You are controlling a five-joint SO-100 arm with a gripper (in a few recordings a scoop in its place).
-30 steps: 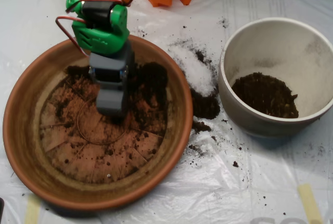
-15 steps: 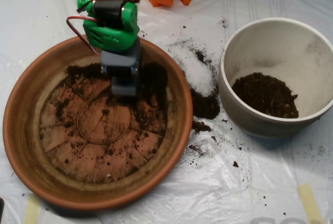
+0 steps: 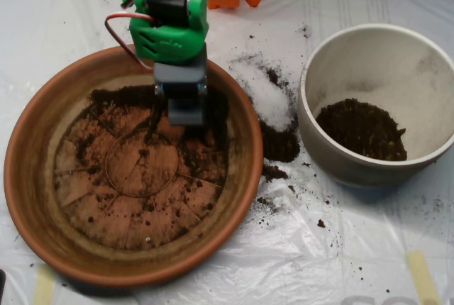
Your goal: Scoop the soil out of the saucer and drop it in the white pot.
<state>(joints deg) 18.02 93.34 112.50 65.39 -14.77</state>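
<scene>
Retreated toward saucer (image 3: 28, 177) back rim, fingers (image 3: 186, 112) seemingly closed over soil (image 3: 209, 117).

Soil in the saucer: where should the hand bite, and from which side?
Bite the thick dark bank of soil along the upper-right wall of the saucer, beside the hand. Probably best to come from the centre and push outward, so the wall backs the pile. The floor elsewhere carries just a thin smear.
</scene>
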